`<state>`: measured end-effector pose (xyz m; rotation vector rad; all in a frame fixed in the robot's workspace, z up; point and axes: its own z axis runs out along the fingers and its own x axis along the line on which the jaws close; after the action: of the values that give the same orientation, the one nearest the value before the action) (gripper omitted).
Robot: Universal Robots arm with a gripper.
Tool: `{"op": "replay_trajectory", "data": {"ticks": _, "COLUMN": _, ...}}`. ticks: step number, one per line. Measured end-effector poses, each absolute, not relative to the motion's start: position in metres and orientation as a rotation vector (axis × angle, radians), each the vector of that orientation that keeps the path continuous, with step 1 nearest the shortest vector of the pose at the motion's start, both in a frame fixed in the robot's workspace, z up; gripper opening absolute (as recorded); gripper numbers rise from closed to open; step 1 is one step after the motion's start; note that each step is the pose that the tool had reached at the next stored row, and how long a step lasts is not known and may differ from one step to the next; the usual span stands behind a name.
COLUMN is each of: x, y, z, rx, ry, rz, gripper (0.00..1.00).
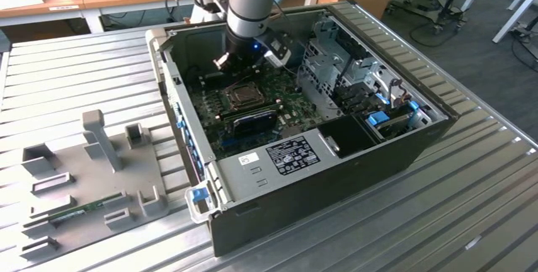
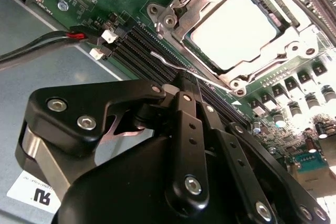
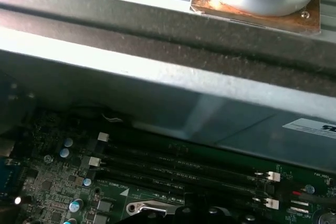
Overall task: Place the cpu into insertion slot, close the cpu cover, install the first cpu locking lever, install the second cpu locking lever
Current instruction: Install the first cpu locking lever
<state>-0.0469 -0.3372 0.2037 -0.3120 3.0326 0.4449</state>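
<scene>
The cpu [image 2: 237,29] lies pale and flat in the insertion slot [image 1: 244,96] on the green board inside the open computer case. The silver cpu cover [image 2: 180,10] lies down over it, and the chip shows through the cover's window. A thin silver locking lever [image 2: 164,60] runs along the socket's edge beside the memory slots. My gripper [image 2: 182,82] is shut, with its black fingertips right at this lever; I cannot tell whether they pinch it. In the exterior view the gripper [image 1: 239,65] hangs inside the case just behind the socket.
Long black memory slots [image 2: 131,45] and red-and-black cables [image 2: 52,38] lie beside the gripper. The grey drive cage [image 1: 336,64] stands on the exterior view's right and the case wall [image 3: 157,93] is close behind. A grey fixture plate [image 1: 92,158] lies on the slatted table.
</scene>
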Motion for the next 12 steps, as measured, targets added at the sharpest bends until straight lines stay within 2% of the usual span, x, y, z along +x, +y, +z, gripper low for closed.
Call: {"op": "replay_trajectory", "data": {"ticks": 12, "x": -0.0462, "y": -0.3373, "z": 0.1959, "rx": -0.312, "ry": 3.033, "rz": 0.445, "gripper": 0.10}}
